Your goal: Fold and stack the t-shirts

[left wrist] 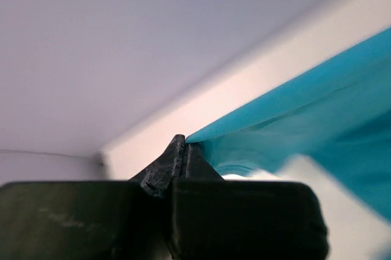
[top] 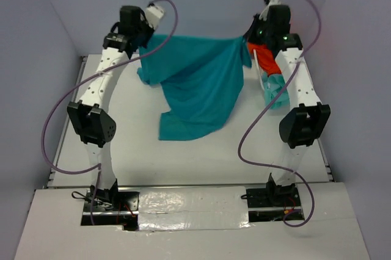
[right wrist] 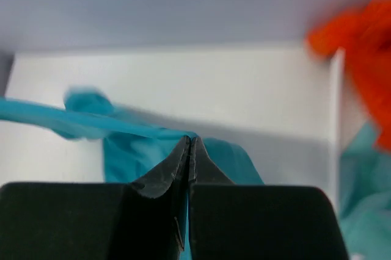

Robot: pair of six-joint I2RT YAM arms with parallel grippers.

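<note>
We note the left tool (left wrist: 183, 145) and right tool (right wrist: 190, 143) each clamped on the teal t-shirt (top: 195, 86), stretched between them, its lower part draped onto the desk (top: 183, 162).

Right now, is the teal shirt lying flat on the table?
No, the teal shirt hangs stretched between the left gripper and the right gripper, each shut on its top edge.

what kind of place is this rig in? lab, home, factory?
Probably a lab test cell: bare white table boxed in by plain walls, left arm and right arm bolted at its near edge, holding up a teal t-shirt between them.
</note>
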